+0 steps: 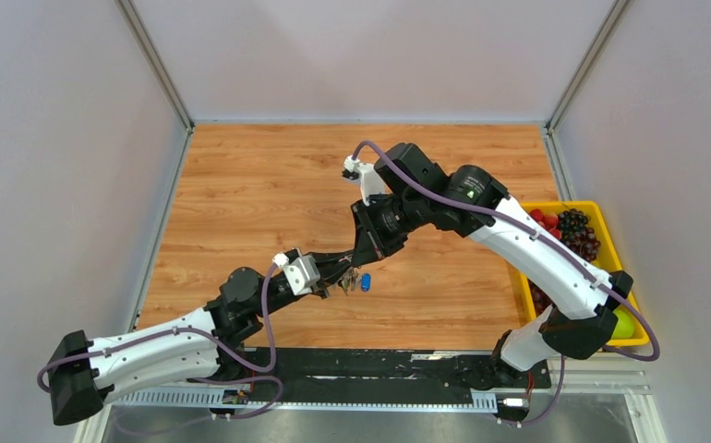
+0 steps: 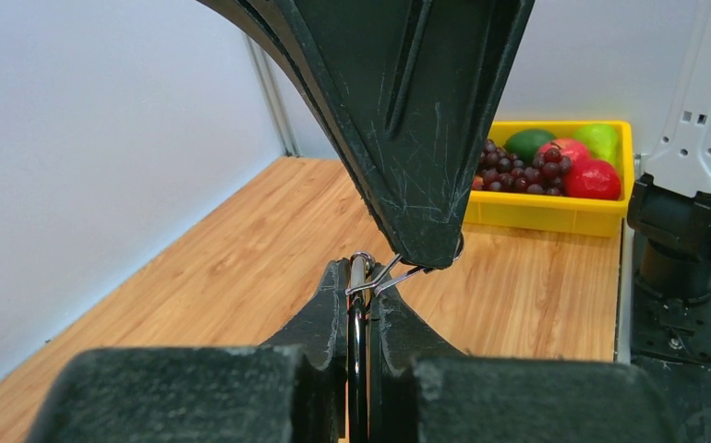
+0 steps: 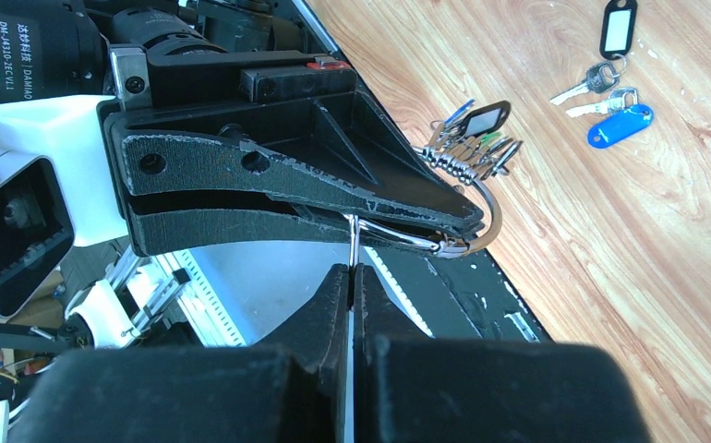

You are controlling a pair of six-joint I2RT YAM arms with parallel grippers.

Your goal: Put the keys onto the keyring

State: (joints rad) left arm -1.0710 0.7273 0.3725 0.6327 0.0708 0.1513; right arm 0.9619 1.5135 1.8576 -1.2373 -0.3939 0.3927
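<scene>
My left gripper (image 1: 341, 277) (image 2: 359, 277) is shut on the keyring (image 3: 487, 220), a thin silver wire ring. A bunch of keys (image 3: 472, 148) with coloured tags hangs from it. My right gripper (image 1: 359, 263) (image 3: 353, 272) is shut on the wire of the same ring, at the left fingers (image 3: 287, 185). In the left wrist view the ring's wires (image 2: 398, 274) run up to the right finger (image 2: 407, 138). A blue-tagged key (image 3: 620, 126) (image 1: 366, 282), a black-tagged key (image 3: 618, 28) and silver keys (image 3: 592, 81) lie loose on the table.
A yellow tray (image 1: 564, 204) (image 2: 546, 214) of fruit stands at the table's right edge. The wooden table (image 1: 269, 194) is walled by white panels on three sides. The black base plate (image 1: 379, 365) runs along the near edge.
</scene>
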